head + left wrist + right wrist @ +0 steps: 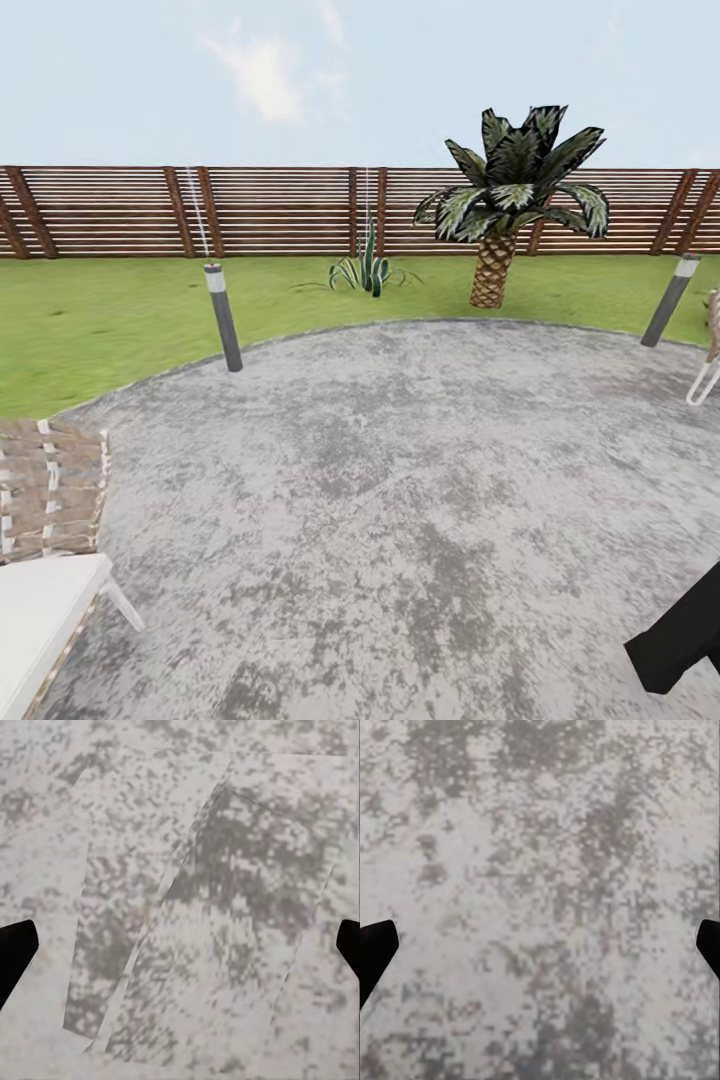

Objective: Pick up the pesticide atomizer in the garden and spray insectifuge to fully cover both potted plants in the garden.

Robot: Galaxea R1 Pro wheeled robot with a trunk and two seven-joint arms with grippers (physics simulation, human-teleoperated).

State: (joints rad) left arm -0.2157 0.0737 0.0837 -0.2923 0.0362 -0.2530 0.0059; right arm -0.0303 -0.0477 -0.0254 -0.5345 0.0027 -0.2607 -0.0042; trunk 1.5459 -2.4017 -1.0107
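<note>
Looking down from the head view, a black piece of the robot's right arm [680,640] juts in at the lower right of the frame over the mottled grey patio [420,480], and a woven chair with a white seat [45,540] sits at the lower left. Both wrist views look at blotchy grey paving; the left gripper [180,945] and right gripper [540,945] each show dark fingertips at opposite edges of their frames, spread wide with nothing between them. Farther up, two grey lamp posts [223,318] stand at the patio's edge, one at left and one at right. Beyond them on the lawn [100,310], a spiky green plant [368,270] sits at upper centre; I cannot tell whether it has a pot or is one of the plants to spray. A palm [500,210] stands beside it before the brown slatted fence [270,210]. No atomizer is visible anywhere, so its look cannot be described. The likely risk: mistaking a lamp post for the bottle, or clipping the chair while turning to search
</note>
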